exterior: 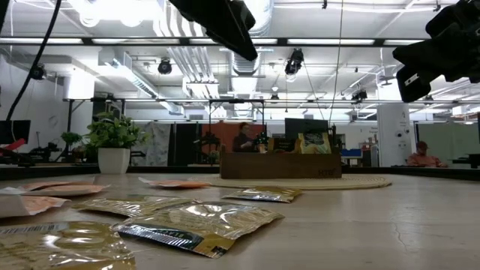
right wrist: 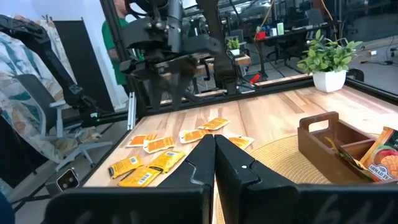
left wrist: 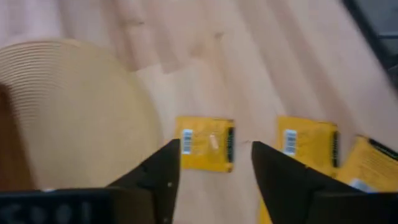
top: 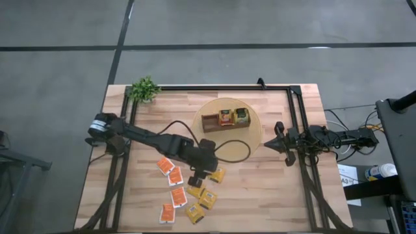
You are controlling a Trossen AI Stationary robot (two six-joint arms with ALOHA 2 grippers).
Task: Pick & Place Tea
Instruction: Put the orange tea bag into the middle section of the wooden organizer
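Tabletop: only the left wrist view shows left gripper (left wrist: 214, 165) straddling yellow sachet (left wrist: 205, 143).

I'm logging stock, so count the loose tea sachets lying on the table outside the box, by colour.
Orange sachets: 5
Yellow sachets: 4
Total: 9

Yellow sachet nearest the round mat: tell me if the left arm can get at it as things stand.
Probably yes. The left gripper hangs over that yellow sachet with its fingers apart, and nothing lies on it or between them; the next sachet lies apart.
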